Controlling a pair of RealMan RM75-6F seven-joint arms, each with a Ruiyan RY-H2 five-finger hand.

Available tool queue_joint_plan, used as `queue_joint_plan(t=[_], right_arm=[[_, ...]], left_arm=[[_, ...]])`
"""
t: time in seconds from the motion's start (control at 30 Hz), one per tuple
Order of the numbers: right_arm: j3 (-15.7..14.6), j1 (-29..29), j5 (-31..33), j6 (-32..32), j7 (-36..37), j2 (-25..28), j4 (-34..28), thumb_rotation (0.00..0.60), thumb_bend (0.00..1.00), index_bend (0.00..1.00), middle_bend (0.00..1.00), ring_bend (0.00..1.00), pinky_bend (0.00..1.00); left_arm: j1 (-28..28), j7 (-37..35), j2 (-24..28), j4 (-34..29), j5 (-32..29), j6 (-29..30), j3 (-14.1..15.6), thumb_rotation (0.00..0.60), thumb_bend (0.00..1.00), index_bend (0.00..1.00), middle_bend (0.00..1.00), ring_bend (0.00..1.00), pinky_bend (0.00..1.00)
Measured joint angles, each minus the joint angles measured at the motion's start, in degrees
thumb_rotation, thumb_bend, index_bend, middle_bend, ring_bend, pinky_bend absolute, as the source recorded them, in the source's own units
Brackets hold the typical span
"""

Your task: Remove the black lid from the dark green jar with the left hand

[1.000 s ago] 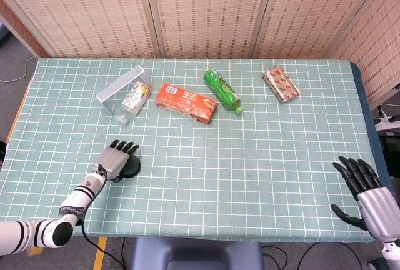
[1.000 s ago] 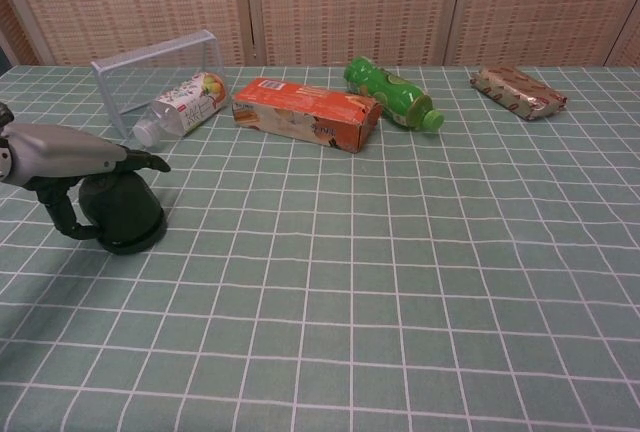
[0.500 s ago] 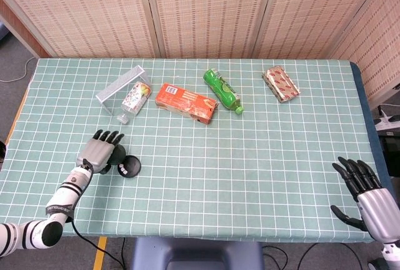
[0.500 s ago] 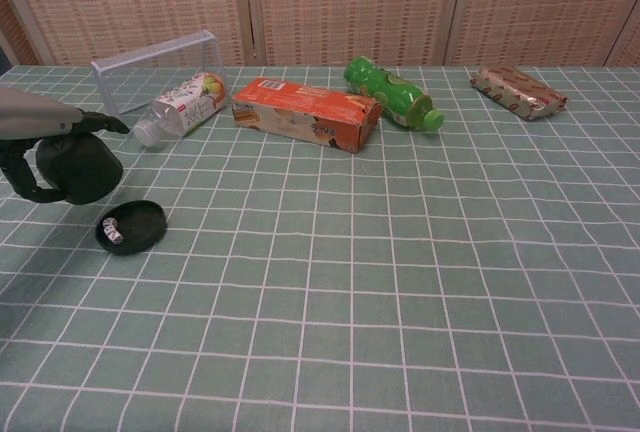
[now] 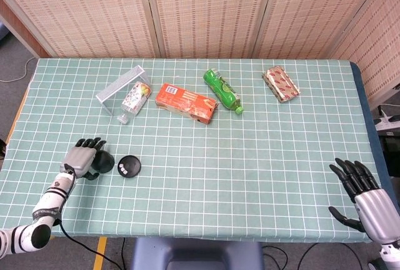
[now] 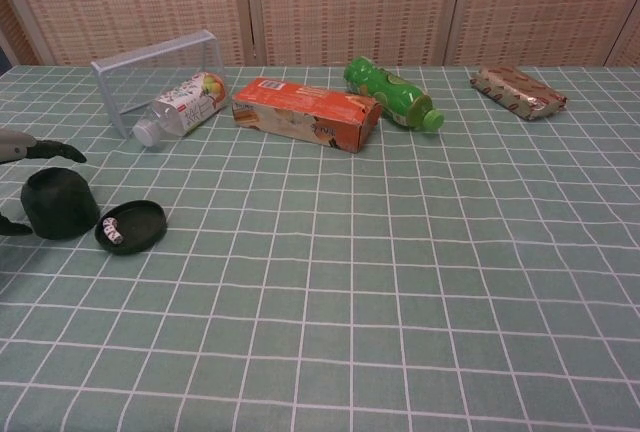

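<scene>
Fingers of the left hand (image 5: 83, 155) curl around a dark domed piece (image 6: 58, 202) at the near left of the checked green tablecloth (image 5: 250, 157); by its shape and colour this looks like the black lid, and it sits on the cloth just to the left of the low round dark green jar (image 6: 131, 226). In the chest view only the fingertips (image 6: 62, 152) of that hand show above the lid at the frame's left edge, so whether they press on it or merely arch over it cannot be told. The jar stands open, with small white and red bits visible inside near its left rim.

At the near right edge, the right hand (image 5: 359, 189) hangs with its dark fingers spread and nothing in it, well apart from everything on the table.

Along the far side lie a clear rack (image 5: 120, 84) with a small bottle (image 5: 134, 99) leaning against it, an orange carton (image 5: 186, 102), a green bottle (image 5: 222, 90) on its side and a foil-wrapped packet (image 5: 280, 84).
</scene>
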Motion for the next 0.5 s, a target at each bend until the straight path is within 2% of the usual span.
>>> queue_joint_plan(t=[0.1,0.23,0.5], right_arm=[[0.04,-0.05,0.08,0.17,0.11,0.09,0.00,0.600,0.16,0.00,0.00,0.00,0.00],[0.21,-0.05,0.37,0.33,0.49,0.25,0.07,0.600,0.16,0.00,0.00,0.00,0.00],[0.18,0.15,0.39,0.02,0.73,0.25,0.11,0.600,0.16,0.00,0.00,0.00,0.00]], left_arm=[[1.70,-4.67,-1.18,2.74,2.91,-1.95,-0.97,0.600,0.20,0.00,0.00,0.00,0.01],[3.01,-7.31,-2.00,4.26,6.83,-2.27,-2.23,0.600,0.20,0.00,0.00,0.00,0.00],[5.44,-9.88,0.97,0.29,14.86,3.43,-4.35,0.600,0.24,0.00,0.00,0.00,0.00]])
